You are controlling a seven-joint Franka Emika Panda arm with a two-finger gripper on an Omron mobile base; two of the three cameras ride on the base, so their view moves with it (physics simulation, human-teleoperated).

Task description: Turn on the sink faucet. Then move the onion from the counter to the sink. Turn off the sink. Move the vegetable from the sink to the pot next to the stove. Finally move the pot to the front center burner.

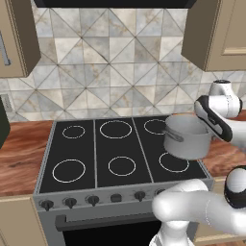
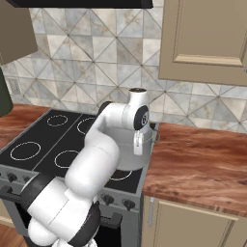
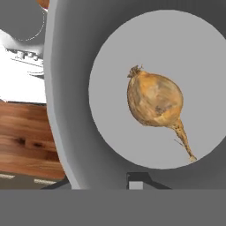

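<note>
The pot (image 1: 187,137) hangs lifted over the right side of the stove (image 1: 96,153), above and between the back right and front right burners, with the onion (image 3: 154,99) lying inside on its flat bottom. In the hand view the onion sits right of middle, its long axis running from the stubby top at upper left to the thin root tail at lower right. The gripper (image 3: 136,182) is clamped on the pot's rim at the near wall, jaws almost closed on that thin edge, so the pot hangs from the hand and the hand looks straight down into it.

The front center burner (image 1: 122,166) lies to the left of the pot and a little toward the robot, as the left base view shows it. The move ahead is, by my reading, a short sideways carry leftward and forward, then a lowering onto that ring. The front right burner (image 1: 174,162) is directly under the pot's near edge, so a drop here would land on the wrong ring.

Nothing stands on the stove top between the pot and the goal. The wooden counter (image 2: 202,164) lies to the right, and the knobs (image 1: 70,202) line the front panel below. A rim grip may let the pot tilt.
</note>
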